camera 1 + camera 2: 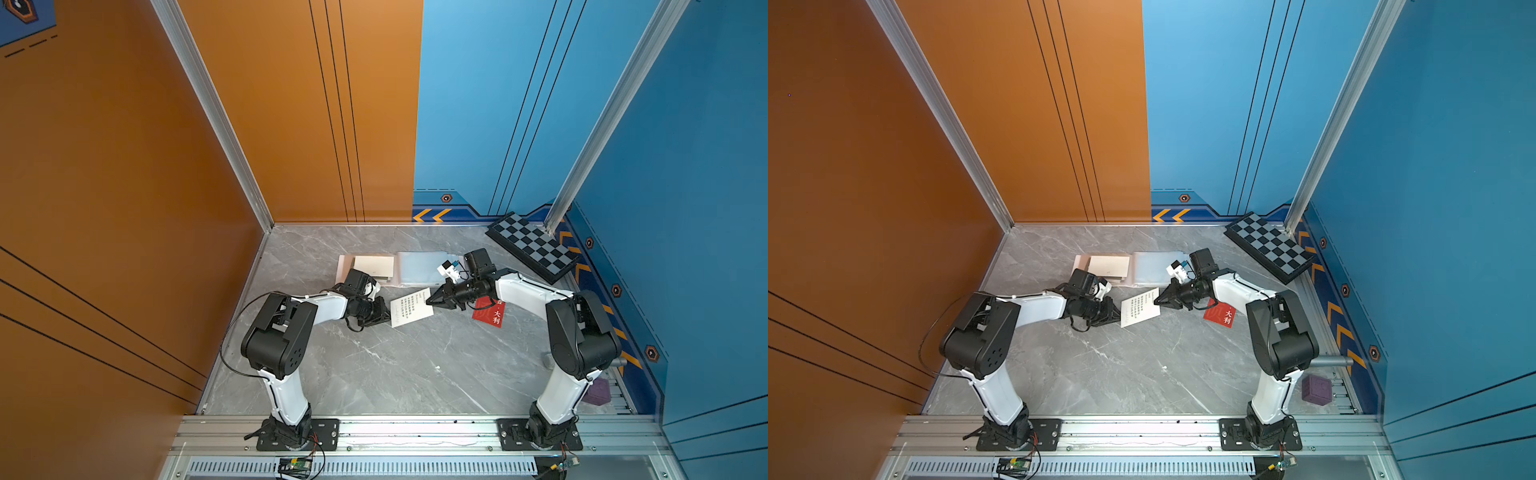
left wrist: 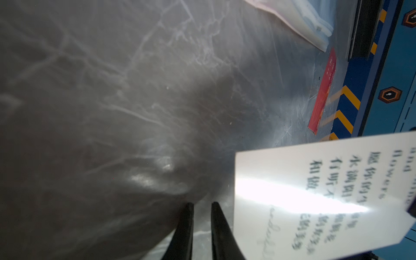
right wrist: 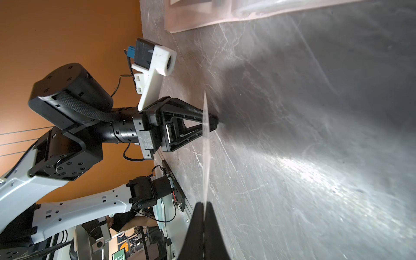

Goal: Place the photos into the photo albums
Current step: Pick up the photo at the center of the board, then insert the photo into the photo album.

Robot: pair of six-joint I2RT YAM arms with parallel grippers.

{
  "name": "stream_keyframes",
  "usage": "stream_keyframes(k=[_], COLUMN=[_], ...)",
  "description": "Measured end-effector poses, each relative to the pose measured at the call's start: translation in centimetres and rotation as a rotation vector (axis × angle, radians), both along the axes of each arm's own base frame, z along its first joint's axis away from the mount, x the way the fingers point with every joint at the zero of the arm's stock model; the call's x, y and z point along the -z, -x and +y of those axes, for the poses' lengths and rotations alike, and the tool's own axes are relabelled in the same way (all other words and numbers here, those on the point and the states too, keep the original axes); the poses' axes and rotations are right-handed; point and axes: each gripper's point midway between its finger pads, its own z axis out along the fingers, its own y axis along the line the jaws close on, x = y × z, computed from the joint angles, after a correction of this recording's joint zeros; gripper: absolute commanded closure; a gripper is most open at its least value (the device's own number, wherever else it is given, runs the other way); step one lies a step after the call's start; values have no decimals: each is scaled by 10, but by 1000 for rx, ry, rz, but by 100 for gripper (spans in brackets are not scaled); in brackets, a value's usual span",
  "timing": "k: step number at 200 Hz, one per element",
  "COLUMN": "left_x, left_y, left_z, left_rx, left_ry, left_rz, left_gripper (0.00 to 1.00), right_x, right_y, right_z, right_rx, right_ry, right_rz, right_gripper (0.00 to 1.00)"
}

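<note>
Two arms bend at the elbow and reach inward, low over the grey marble tabletop (image 1: 374,374). Facing 9 o'clock, the right claw (image 1: 429,301) is clenched on the 3 o'clock short edge of a white card with black Chinese print (image 1: 411,309). At the card's 9 o'clock end sits the left claw (image 1: 385,316) (fingers a sliver apart, empty). Its long axis runs 8 to 2 o'clock. A pale pink album with clear bluish sleeves (image 1: 415,268) lies open at 12 o'clock, a red card (image 1: 492,318) at 3.
</note>
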Motion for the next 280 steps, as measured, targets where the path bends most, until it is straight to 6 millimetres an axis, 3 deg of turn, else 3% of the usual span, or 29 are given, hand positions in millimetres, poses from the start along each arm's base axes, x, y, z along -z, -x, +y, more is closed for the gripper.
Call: stream_keyframes(k=[44, 84, 186, 213, 245, 280], left_x=[-4, -19, -51, -69, -106, -137], left_y=[-5, -17, -44, -55, -72, -80], left_z=[18, 36, 77, 82, 89, 88], left_rx=[-46, -99, -212, -215, -218, -211], left_ry=[-24, -22, -11, -16, -15, -1], left_rz=[7, -30, -91, -114, -171, -187], left_gripper=[82, 82, 81, 80, 78, 78], right_x=[-10, -24, -75, -99, -133, -130], right_y=[-10, -21, -57, -76, -106, -136], right_z=[-1, -5, -16, -22, -31, -39], right_rx=[12, 28, 87, 127, 177, 229], right_ry=[-7, -19, -42, -35, -48, -33], right_rz=[-28, -65, -212, -282, -366, -363], right_gripper=[100, 100, 100, 100, 100, 100])
